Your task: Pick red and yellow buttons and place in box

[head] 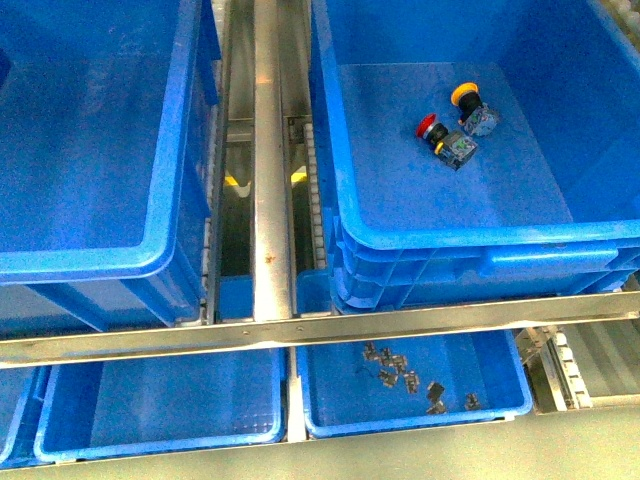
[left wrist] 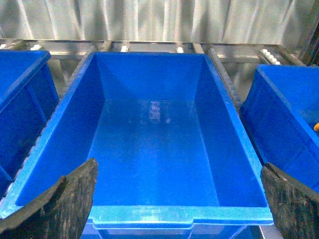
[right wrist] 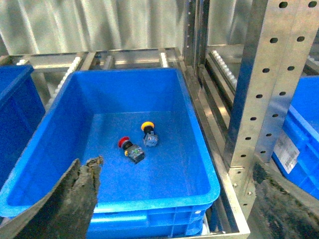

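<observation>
A red button (head: 445,140) and a yellow button (head: 472,108) lie side by side on the floor of the large deep blue box (head: 480,240) on the right. The right wrist view shows the same box (right wrist: 149,199) with the red button (right wrist: 130,149) and the yellow button (right wrist: 148,133) inside. My right gripper (right wrist: 177,204) is open and empty, above and outside that box's near rim. A second large blue box (head: 80,262) on the left is empty. My left gripper (left wrist: 177,199) is open and empty over its near rim (left wrist: 179,215). Neither arm shows in the front view.
A metal roller rail (head: 270,200) runs between the two boxes and a metal crossbar (head: 300,330) runs along their front. Below it are shallow blue trays (head: 160,445); one holds several small grey parts (head: 400,375). A perforated steel post (right wrist: 259,84) stands right of the right box.
</observation>
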Robot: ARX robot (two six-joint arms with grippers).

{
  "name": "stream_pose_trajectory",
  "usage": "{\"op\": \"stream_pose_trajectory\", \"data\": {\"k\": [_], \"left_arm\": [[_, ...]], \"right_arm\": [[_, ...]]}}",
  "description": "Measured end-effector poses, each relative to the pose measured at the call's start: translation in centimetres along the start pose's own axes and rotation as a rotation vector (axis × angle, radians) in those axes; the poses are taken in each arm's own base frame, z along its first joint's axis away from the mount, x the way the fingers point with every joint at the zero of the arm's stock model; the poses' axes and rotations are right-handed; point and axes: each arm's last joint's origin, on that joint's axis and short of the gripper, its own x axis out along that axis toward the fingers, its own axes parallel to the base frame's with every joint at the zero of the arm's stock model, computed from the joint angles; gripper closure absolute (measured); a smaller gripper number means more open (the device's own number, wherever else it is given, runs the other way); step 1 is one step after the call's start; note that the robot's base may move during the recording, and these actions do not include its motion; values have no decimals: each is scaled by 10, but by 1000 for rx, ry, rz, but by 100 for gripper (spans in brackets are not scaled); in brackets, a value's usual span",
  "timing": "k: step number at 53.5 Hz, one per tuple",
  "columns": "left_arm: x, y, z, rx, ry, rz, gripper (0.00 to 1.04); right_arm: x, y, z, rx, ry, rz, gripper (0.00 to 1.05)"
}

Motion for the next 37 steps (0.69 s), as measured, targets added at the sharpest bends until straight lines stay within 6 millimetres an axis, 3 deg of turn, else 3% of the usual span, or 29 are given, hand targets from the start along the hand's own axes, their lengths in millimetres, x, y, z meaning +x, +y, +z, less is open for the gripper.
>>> {"op": "stream_pose_trajectory", "data": {"k": [37], "left_arm": [[0,0,0,0,0,0,8]], "right_arm": [[0,0,0,0,0,0,6]]}}
